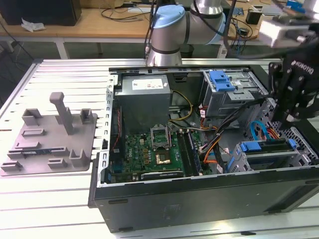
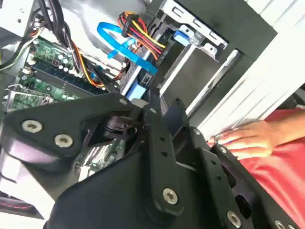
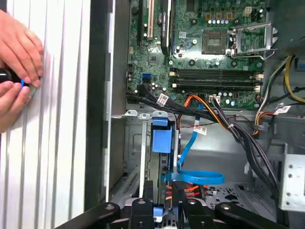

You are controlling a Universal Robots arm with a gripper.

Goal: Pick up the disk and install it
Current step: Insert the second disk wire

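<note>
On the slatted worktop (image 1: 60, 199) sits the open computer case (image 1: 199, 189), the disk (image 1: 266, 149) already in its bay directly beneath the hand (image 1: 294, 117), whose grip I cannot tell.

Open black computer case (image 1: 199, 191) on a slatted metal table (image 1: 60, 199), green motherboard (image 1: 149, 152) inside, grey power-supply box (image 1: 144, 102) behind it, grey plastic fixture (image 1: 52, 134) well apart at the exterior view's left.
</note>
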